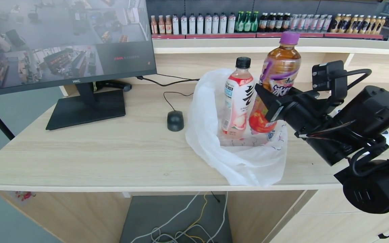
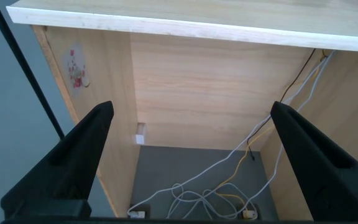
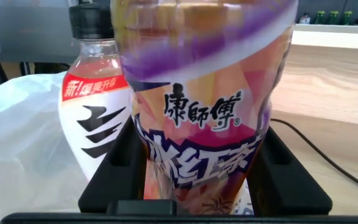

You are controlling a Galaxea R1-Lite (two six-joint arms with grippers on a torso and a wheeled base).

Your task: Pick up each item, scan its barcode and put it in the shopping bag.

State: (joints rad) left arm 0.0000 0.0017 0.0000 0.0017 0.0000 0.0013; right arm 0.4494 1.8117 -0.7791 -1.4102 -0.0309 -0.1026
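My right gripper is shut on a tea bottle with a purple cap, held upright over the open white shopping bag on the wooden counter. The bottle's lower end sits at the bag's mouth. Beside it a pink peach-drink bottle with a black cap stands upright inside the bag. In the right wrist view the tea bottle sits between my fingers, with the pink bottle just behind. My left gripper is open, hanging below the counter edge and facing the cabinet recess.
A monitor on a black stand occupies the counter's left rear. A black mouse with its cable lies left of the bag. Loose cables trail under the counter. A shelf of bottles runs along the back.
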